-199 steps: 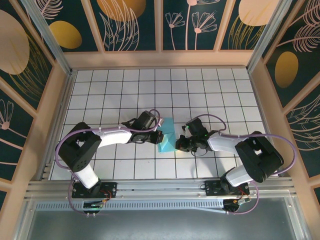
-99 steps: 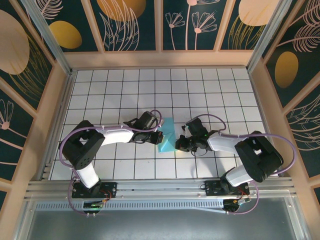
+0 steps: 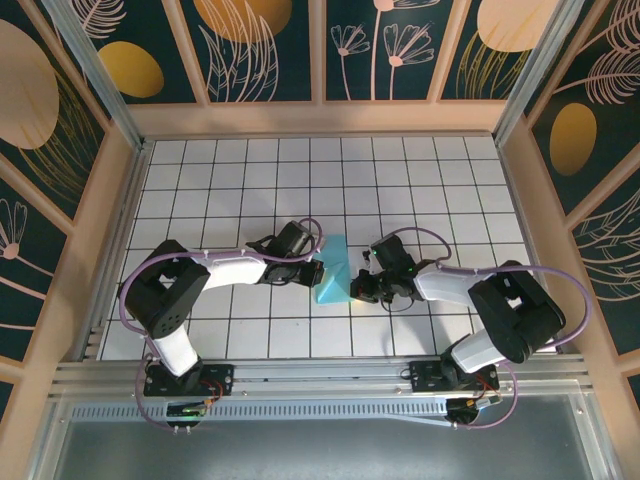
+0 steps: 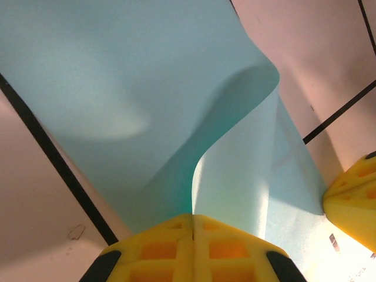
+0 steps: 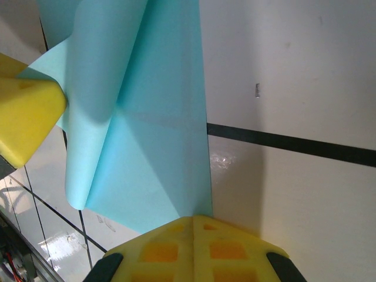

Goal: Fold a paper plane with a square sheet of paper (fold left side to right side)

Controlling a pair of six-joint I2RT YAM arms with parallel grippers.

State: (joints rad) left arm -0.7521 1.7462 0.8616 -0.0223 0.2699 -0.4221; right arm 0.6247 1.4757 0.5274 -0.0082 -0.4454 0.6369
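Left fingers [image 4: 164,247] clamped on sheet's [image 3: 333,272] raised left flap, right fingers [image 5: 164,249] closed together at its right edge; left-to-right fold looks half over, uncreased, plane far from finished.

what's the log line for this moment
teal paper sheet: partly folded, flap curled | left gripper: shut on flap | right gripper: shut, at sheet edge

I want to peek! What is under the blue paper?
The white table with black lines runs under the paper. Under its lifted flap lies more blue paper. Whatever sits beneath the flat part is covered.
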